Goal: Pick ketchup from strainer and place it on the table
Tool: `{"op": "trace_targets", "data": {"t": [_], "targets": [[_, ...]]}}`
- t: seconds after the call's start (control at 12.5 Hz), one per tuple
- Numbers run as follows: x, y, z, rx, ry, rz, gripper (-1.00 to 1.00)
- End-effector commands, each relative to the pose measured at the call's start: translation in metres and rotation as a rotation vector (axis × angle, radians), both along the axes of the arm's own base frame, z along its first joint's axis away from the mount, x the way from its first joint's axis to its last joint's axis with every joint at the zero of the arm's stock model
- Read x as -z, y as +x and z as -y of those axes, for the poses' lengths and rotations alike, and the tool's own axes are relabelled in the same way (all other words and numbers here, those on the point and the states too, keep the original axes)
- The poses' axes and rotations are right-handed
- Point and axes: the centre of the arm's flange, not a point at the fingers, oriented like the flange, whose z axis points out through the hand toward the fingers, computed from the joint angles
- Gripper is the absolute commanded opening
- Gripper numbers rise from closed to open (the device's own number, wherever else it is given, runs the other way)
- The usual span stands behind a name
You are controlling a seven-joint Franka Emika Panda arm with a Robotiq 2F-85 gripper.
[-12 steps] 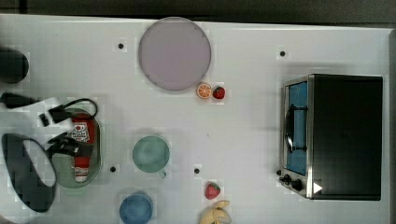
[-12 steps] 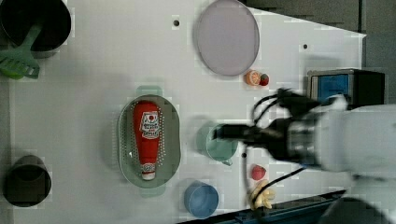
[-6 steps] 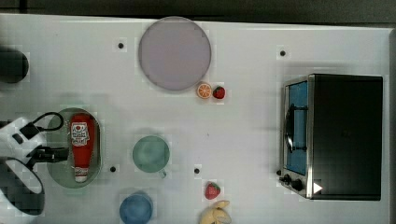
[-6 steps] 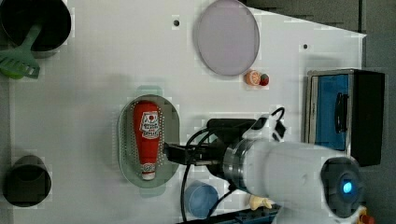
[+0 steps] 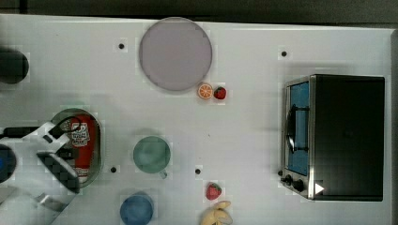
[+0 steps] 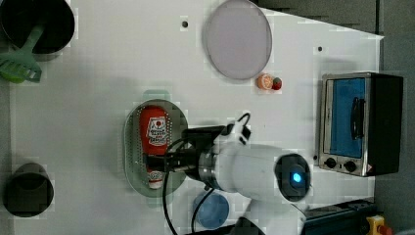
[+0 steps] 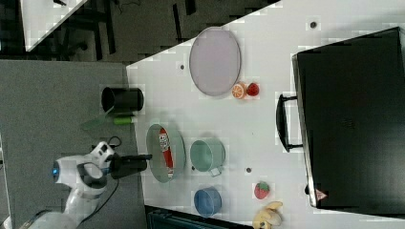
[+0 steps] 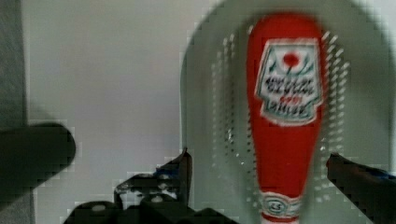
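The ketchup (image 8: 285, 116), a slim red bottle with a white label, lies flat in the pale green strainer (image 8: 201, 93), cap toward the camera. My gripper (image 8: 259, 158) is open above the bottle's neck, one finger on each side and both apart from it. In the left view the ketchup (image 6: 155, 134) lies lengthwise in the strainer (image 6: 131, 147), and the gripper (image 6: 164, 161) hangs over its cap end. In the top view the arm covers part of the strainer (image 5: 96, 140) and of the ketchup (image 5: 84, 140). The white table (image 5: 244, 131) lies all around.
A green cup (image 5: 151, 154) and a blue bowl (image 5: 136, 209) stand close to the strainer on the top view's right. Farther off are a grey-lilac plate (image 5: 175, 53), a toaster oven (image 5: 338, 136), strawberries (image 5: 213, 191), a banana (image 5: 217, 213) and black pots (image 6: 29, 191).
The arm has swung from beside the green cup to over the strainer, toward the left view's left. Its fingers stayed open. The ketchup has not moved.
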Motion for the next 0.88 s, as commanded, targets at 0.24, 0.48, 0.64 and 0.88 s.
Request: {"op": "trace_targets", "data": {"t": [0.24, 0.48, 0.64, 0.88], "targets": [[0.054, 0.005, 0.008, 0.052, 0.068, -0.019, 1.0], [0.084, 0.007, 0.012, 0.069, 0.067, -0.061, 1.0], [0.098, 0.009, 0.008, 0.073, 0.066, -0.074, 1.0], [0.115, 0.011, 0.01, 0.075, 0.036, -0.078, 1.0]]}}
